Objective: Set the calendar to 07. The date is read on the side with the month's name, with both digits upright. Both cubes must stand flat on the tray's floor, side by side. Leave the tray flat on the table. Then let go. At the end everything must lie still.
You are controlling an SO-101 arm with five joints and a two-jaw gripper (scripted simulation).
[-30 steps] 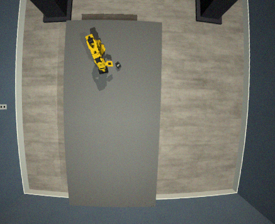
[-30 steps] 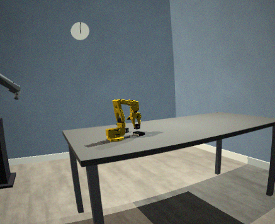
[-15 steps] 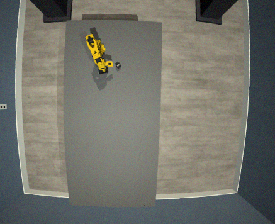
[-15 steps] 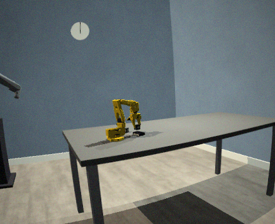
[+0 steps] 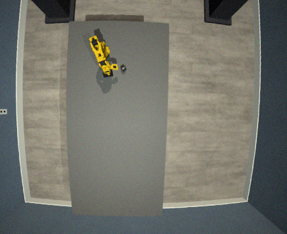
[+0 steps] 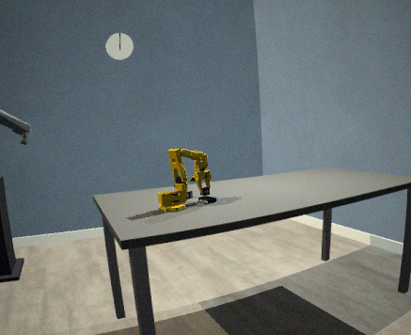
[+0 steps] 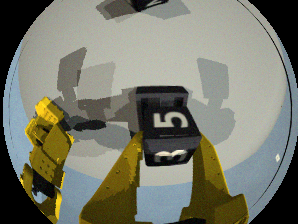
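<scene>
My gripper (image 7: pixel 170 137) (image 6: pixel 206 192) is shut on a black cube (image 7: pixel 172 122) with white digits. In the wrist view one face shows a 5 lying sideways and the face nearer the camera a 3, also sideways. The dark tray (image 7: pixel 162 91) (image 6: pixel 208 200) shows beyond and beneath the held cube, mostly hidden by it; its month name is not readable. In the exterior view the held cube is just above the tray. The other black cube (image 5: pixel 123 68) (image 6: pixel 189 194) (image 7: pixel 150 4) is on the table, apart from the tray; its digit is not readable.
The grey table (image 5: pixel 119 138) (image 6: pixel 302 188) bears the yellow arm, whose base (image 6: pixel 170 202) stands near one end. Shadows of the arm fall around the tray. Dark stands (image 5: pixel 58 11) (image 5: pixel 219 13) rise from the floor beyond the table.
</scene>
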